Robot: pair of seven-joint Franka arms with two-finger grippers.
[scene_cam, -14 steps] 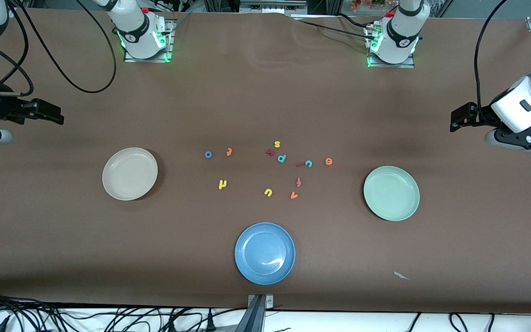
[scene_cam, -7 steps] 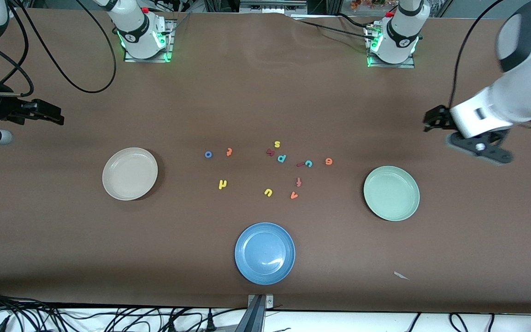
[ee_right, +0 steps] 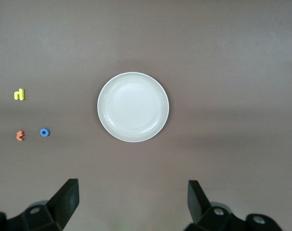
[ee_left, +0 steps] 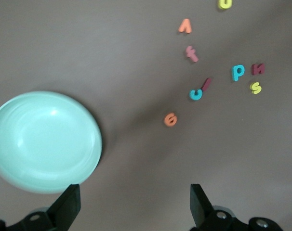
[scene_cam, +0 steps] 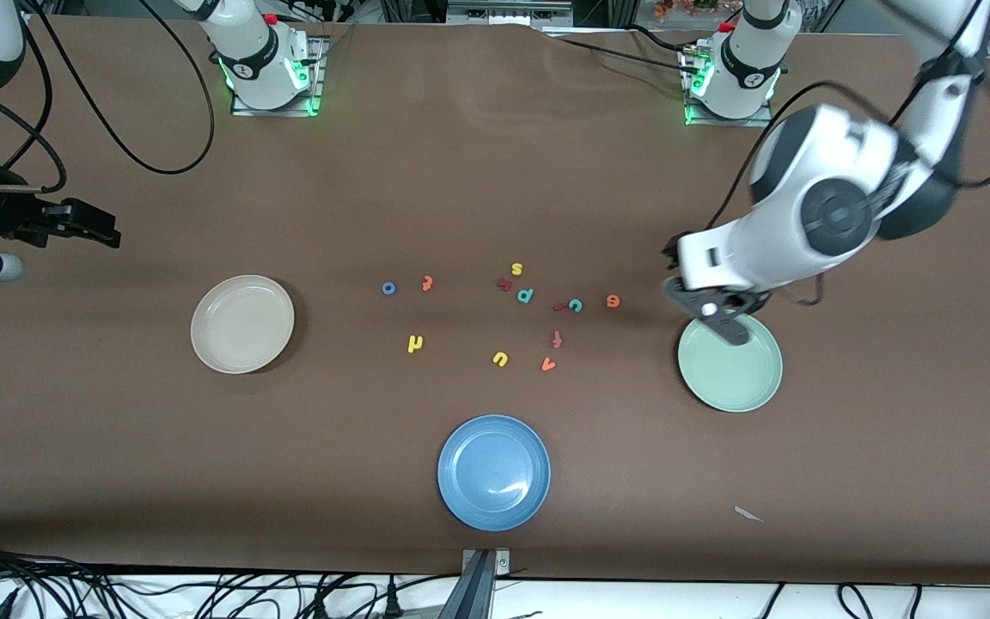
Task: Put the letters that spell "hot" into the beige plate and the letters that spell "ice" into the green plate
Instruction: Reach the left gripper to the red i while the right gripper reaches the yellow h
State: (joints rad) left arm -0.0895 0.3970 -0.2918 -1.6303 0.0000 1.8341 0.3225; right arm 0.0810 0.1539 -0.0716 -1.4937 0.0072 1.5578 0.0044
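A: While both plates sit empty, where are the letters?
B: Front view: yellow h (scene_cam: 414, 344), blue o (scene_cam: 388, 288), pink t (scene_cam: 427, 283), red i (scene_cam: 560, 306), teal c (scene_cam: 576, 304) and orange e (scene_cam: 613, 301) lie mid-frame on the surface (scene_cam: 495, 172), between the beige plate (scene_cam: 241, 324) and the green plate (scene_cam: 736, 370).
A: The pincers?
B: The left pincer (scene_cam: 671, 268) hangs by the green plate's upper rim. The right pincer (scene_cam: 100, 225) waits at the frame's edge.
A: Wrist views?
B: Left: spread wide, holding nothing. Right: the same. All six letters are left to move.

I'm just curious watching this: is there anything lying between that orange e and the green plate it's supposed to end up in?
Nothing visible. Only bare table separates the orange e from the green plate; the other letters lie toward the right arm's end.
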